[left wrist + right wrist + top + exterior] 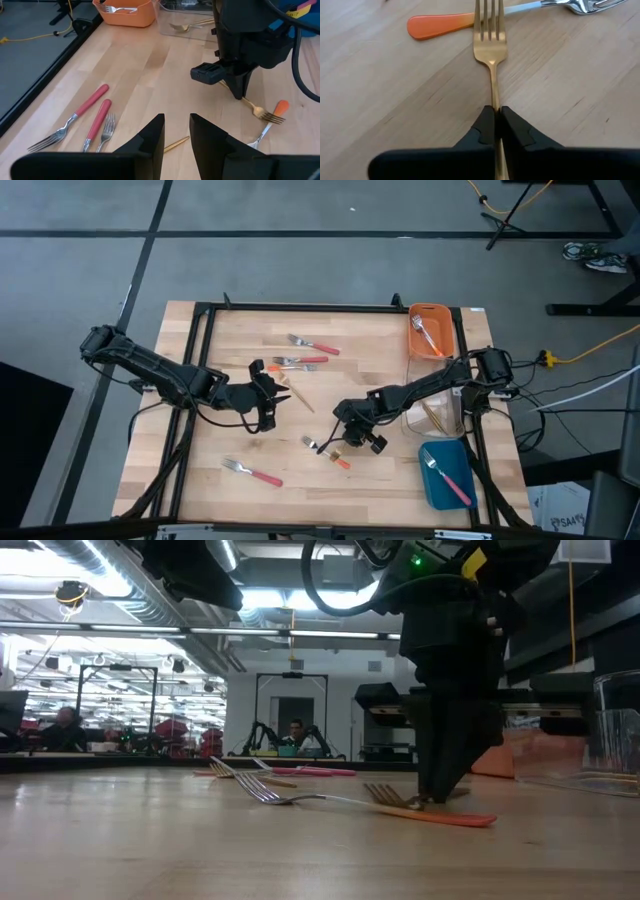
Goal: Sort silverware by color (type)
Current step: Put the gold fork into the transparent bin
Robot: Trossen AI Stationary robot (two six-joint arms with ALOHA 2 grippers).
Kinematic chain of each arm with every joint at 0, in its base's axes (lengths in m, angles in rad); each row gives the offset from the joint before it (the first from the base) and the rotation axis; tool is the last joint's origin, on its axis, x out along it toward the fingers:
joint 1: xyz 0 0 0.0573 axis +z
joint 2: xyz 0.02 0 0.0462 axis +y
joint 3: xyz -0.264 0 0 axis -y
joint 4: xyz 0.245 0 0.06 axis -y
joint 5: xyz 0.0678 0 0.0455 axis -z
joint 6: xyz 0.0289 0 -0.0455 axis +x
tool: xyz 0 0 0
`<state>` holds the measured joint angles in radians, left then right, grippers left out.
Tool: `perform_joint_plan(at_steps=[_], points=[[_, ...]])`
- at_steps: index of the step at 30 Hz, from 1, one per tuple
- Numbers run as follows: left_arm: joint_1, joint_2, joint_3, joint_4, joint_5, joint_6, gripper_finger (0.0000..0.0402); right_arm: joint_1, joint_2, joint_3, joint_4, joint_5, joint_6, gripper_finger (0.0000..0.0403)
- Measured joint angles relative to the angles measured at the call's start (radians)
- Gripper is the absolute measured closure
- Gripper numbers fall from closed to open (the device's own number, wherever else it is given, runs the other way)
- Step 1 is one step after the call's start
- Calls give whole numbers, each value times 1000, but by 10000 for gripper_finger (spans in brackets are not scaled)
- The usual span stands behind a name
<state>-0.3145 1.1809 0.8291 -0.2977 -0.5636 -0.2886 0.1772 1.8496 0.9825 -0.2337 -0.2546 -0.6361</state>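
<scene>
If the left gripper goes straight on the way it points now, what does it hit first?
Probably the right arm's gripper, which stands straight ahead, shut on the gold fork. Another gold fork lies on the table between them. The two pink-handled forks sit off to one side, likely missed. Depth is hard to judge.

bright, even overhead light; ceiling strip lights glare in the low view, the near wooden table blurred, shadows soft.
</scene>
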Motion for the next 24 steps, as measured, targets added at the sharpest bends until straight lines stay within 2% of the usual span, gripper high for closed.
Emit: perform_joint_plan(at_steps=[17, 24], points=[[0, 0, 0, 0, 0, 0, 317, -2, -8, -3, 3, -25, 64, 401], [0, 0, 0, 5, 0, 0, 317, 0, -60, -6, 0, -21, 75, 401]])
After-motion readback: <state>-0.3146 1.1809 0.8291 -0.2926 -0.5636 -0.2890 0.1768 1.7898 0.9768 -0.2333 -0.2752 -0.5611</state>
